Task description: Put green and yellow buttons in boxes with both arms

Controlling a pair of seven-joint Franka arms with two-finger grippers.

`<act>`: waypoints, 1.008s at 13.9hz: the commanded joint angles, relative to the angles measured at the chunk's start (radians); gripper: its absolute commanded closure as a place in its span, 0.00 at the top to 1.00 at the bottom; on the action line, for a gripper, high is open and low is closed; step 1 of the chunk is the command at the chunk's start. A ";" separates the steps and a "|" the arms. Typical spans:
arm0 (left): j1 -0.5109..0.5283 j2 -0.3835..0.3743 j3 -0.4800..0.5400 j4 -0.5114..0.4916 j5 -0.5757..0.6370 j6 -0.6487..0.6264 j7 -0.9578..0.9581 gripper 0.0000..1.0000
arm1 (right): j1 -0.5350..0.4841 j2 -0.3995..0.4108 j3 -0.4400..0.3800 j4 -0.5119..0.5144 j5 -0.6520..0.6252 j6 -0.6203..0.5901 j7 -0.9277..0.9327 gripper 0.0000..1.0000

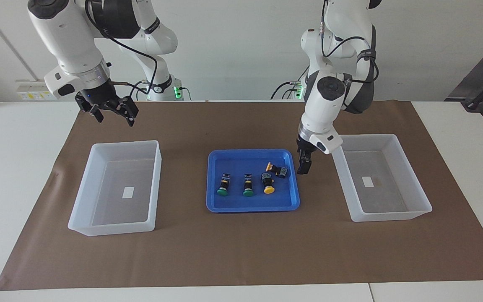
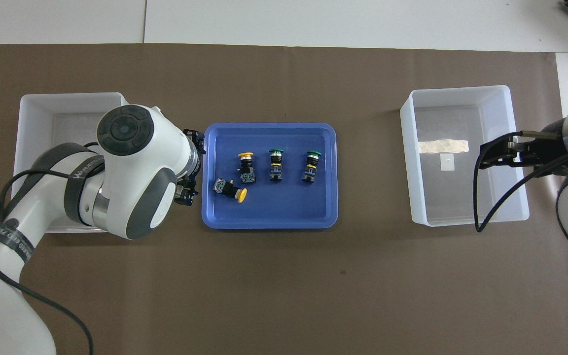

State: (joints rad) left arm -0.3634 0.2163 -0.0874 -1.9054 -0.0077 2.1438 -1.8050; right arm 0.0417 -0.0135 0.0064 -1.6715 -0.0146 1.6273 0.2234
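Observation:
Four buttons lie in a shallow blue tray (image 1: 245, 201) at mid-table. Two green-capped buttons (image 1: 222, 185) (image 1: 248, 185) and one yellow-capped button (image 1: 268, 183) lie in a row. The second yellow button (image 1: 277, 170) lies askew, nearer to the robots. In the overhead view the greens (image 2: 276, 163) (image 2: 311, 164) and yellows (image 2: 245, 166) (image 2: 230, 190) show too. My left gripper (image 1: 303, 161) (image 2: 189, 167) is open and empty, low over the tray's edge toward the left arm's end. My right gripper (image 1: 108, 110) (image 2: 491, 152) is open and empty, high over the box at its end.
One translucent white box (image 1: 80, 201) (image 2: 456, 89) stands toward the right arm's end and holds no buttons. The other (image 1: 413, 184) (image 2: 67, 96) stands toward the left arm's end, partly covered by the left arm in the overhead view. A brown mat (image 1: 241, 251) covers the table.

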 commanded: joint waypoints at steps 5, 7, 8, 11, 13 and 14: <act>-0.089 0.092 0.015 -0.021 0.017 0.091 -0.157 1.00 | 0.001 -0.014 0.001 -0.022 0.001 0.025 0.010 1.00; -0.088 0.104 0.015 -0.027 0.017 0.111 -0.165 1.00 | 0.007 -0.013 0.003 -0.036 -0.001 0.057 0.014 1.00; -0.089 0.106 0.015 -0.027 0.017 0.119 -0.166 1.00 | 0.009 -0.010 0.009 -0.051 0.001 0.084 0.016 1.00; -0.089 0.123 0.015 -0.032 0.017 0.162 -0.180 1.00 | 0.065 0.015 0.014 -0.073 -0.001 0.163 0.088 1.00; -0.089 0.138 0.015 -0.034 0.018 0.171 -0.180 1.00 | 0.110 0.042 0.012 -0.074 -0.001 0.207 0.134 1.00; -0.092 0.144 0.015 -0.038 0.018 0.185 -0.180 1.00 | 0.130 0.059 0.012 -0.074 -0.001 0.235 0.154 1.00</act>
State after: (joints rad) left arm -0.4433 0.3498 -0.0799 -1.9250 -0.0077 2.2878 -1.9603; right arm 0.1461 0.0220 0.0169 -1.7371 -0.0146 1.8119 0.3340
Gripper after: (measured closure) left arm 0.000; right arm 0.000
